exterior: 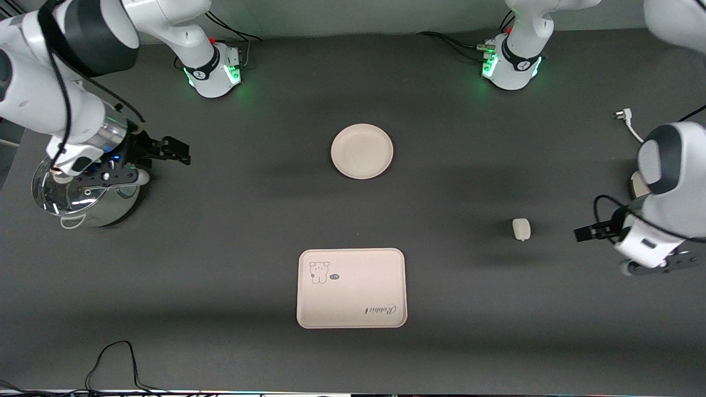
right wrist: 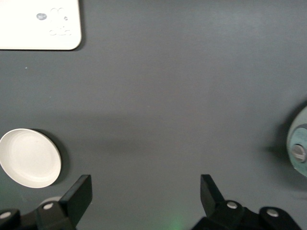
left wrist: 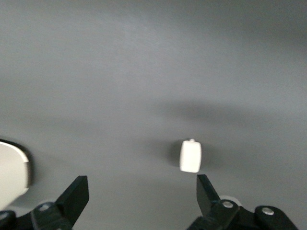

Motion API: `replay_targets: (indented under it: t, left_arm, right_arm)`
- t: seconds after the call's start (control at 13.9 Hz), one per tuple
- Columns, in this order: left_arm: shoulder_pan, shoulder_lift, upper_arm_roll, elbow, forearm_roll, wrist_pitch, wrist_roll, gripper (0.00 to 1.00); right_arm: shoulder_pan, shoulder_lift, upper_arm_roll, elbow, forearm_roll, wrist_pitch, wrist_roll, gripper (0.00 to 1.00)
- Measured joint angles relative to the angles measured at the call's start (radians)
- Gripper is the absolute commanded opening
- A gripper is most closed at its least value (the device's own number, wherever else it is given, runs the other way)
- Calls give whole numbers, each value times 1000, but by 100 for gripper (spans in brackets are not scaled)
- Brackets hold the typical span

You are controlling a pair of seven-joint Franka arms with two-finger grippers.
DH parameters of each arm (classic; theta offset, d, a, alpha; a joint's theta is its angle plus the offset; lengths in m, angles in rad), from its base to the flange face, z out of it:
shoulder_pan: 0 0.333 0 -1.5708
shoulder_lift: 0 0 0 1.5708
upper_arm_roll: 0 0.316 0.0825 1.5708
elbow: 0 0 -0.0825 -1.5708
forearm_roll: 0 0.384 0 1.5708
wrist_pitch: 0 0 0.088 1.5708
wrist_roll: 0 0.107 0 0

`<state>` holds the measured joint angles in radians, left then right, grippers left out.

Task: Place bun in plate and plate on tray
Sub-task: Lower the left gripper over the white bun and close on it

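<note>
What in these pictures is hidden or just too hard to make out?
- Pot, front view: the right gripper and its arm cover much of the lid, so its contents are unseen.
- Beige object at the left arm's end of the table, front view: mostly hidden by the left arm.
- Tray, right wrist view: cut off by the picture's edge.
- Bun, left wrist view: blurred; the left gripper shows only its fingertips.

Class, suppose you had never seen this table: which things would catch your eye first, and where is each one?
Pale shapes stand out on the dark table: the round plate mid-table, the rectangular tray nearer the front camera, and the small white bun alone toward the left arm's end. The left gripper hangs open beside the bun. The right gripper is open by a shiny steel pot at the right arm's end.
</note>
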<state>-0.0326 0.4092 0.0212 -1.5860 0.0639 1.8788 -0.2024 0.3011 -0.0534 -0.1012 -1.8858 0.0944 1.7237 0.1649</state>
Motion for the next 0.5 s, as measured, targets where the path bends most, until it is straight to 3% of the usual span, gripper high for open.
replay_targets:
  t: [0.29, 0.5]
  left_arm:
    - [-22, 88, -51, 0, -1, 60, -43, 100]
    - [-20, 98, -51, -134, -1, 250, -43, 99]
  right_arm:
    - [53, -19, 18, -5, 2, 2, 114, 100]
    - [91, -29, 20, -16, 3, 7, 137, 100]
